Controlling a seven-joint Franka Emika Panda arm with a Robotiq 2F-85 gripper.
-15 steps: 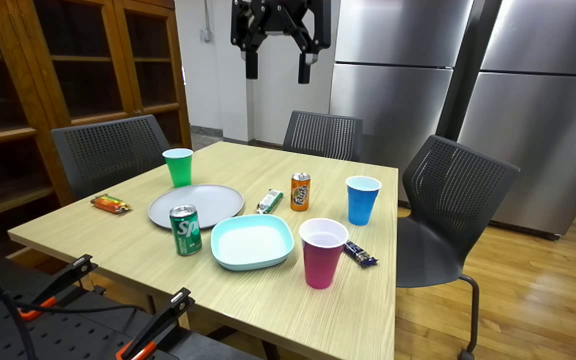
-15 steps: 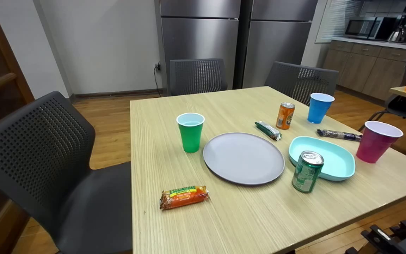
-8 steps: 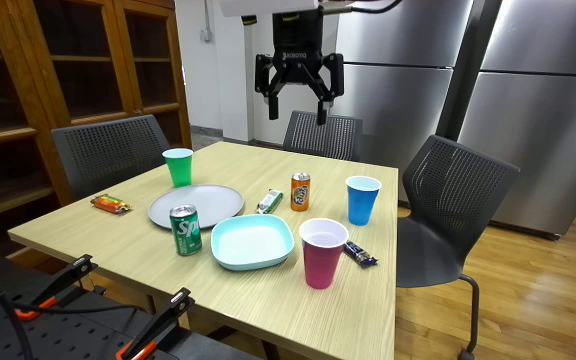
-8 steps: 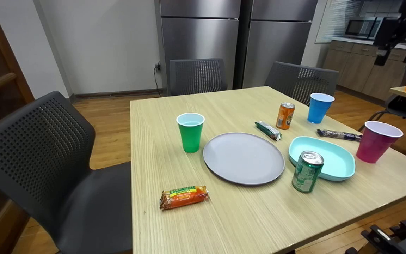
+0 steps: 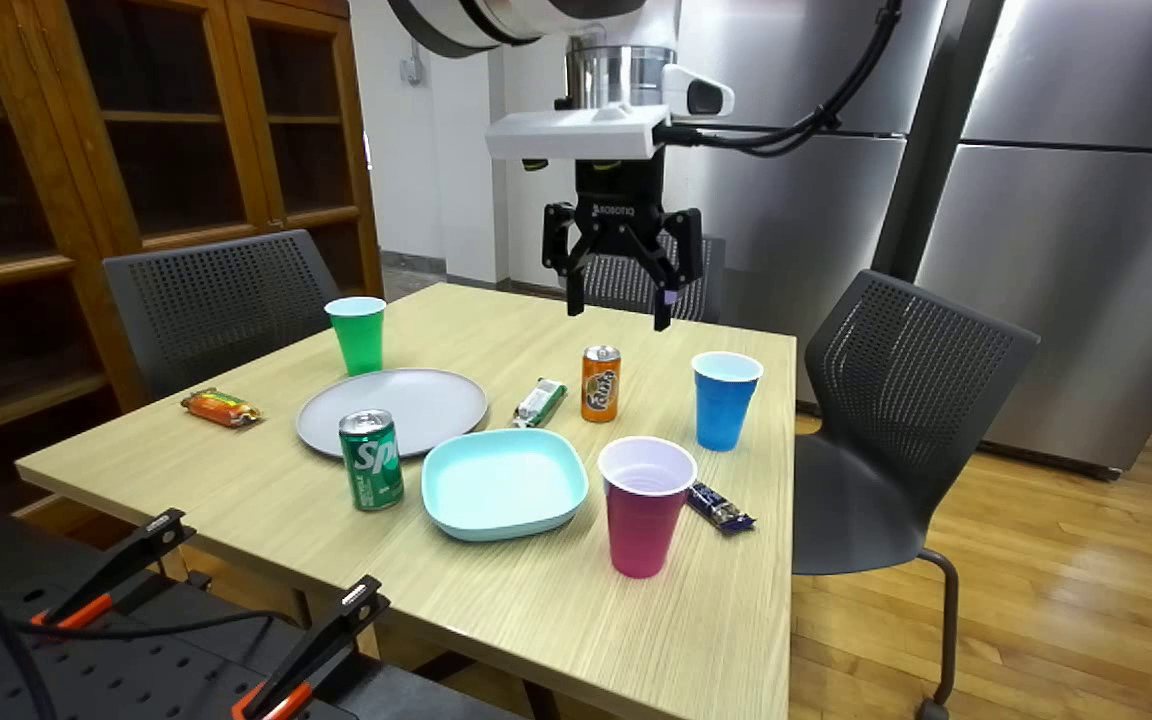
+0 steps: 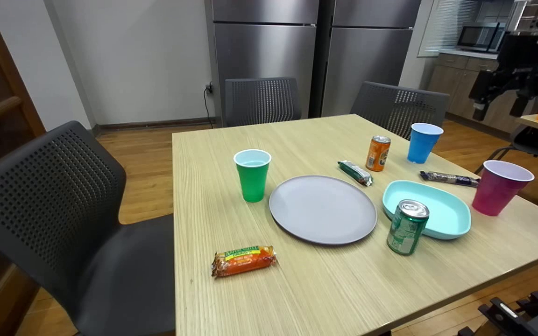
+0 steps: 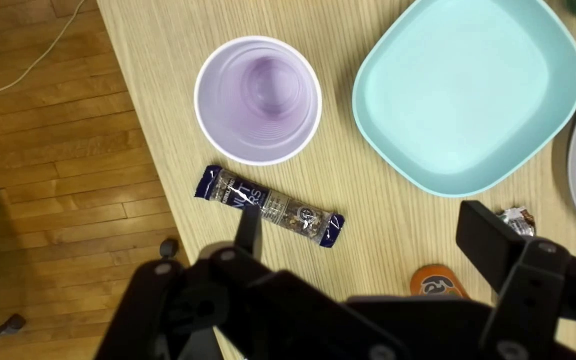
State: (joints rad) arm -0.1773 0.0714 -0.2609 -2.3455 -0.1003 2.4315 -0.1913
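My gripper (image 5: 619,310) hangs above the table in both exterior views, its jaws wide apart and nothing between them. Nearest below it in an exterior view stands an orange Fanta can (image 5: 600,385); the wrist view shows only part of that can (image 7: 433,280), the rest being hidden by the gripper body. A blue cup (image 5: 724,400) is upright close by. In the wrist view a dark-blue nut bar (image 7: 293,215) lies beyond one finger, below a magenta cup (image 7: 258,100) with a pale inside. A turquoise dish (image 7: 458,90) sits beside the cup. One finger partly covers a green-and-white bar (image 7: 518,220).
A grey plate (image 6: 322,210), a Sprite can (image 6: 408,228), a green cup (image 6: 252,179) and an orange-wrapped bar (image 6: 244,261) also occupy the wooden table (image 6: 297,298). Chairs surround it, one with its back (image 5: 646,270) behind the gripper. Black clamps (image 5: 316,640) stand at the near edge.
The arm has come down into view and the gripper has lowered toward the table, moving somewhat right in one view and left in another. Its jaws stay apart; the tabletop objects have not moved.
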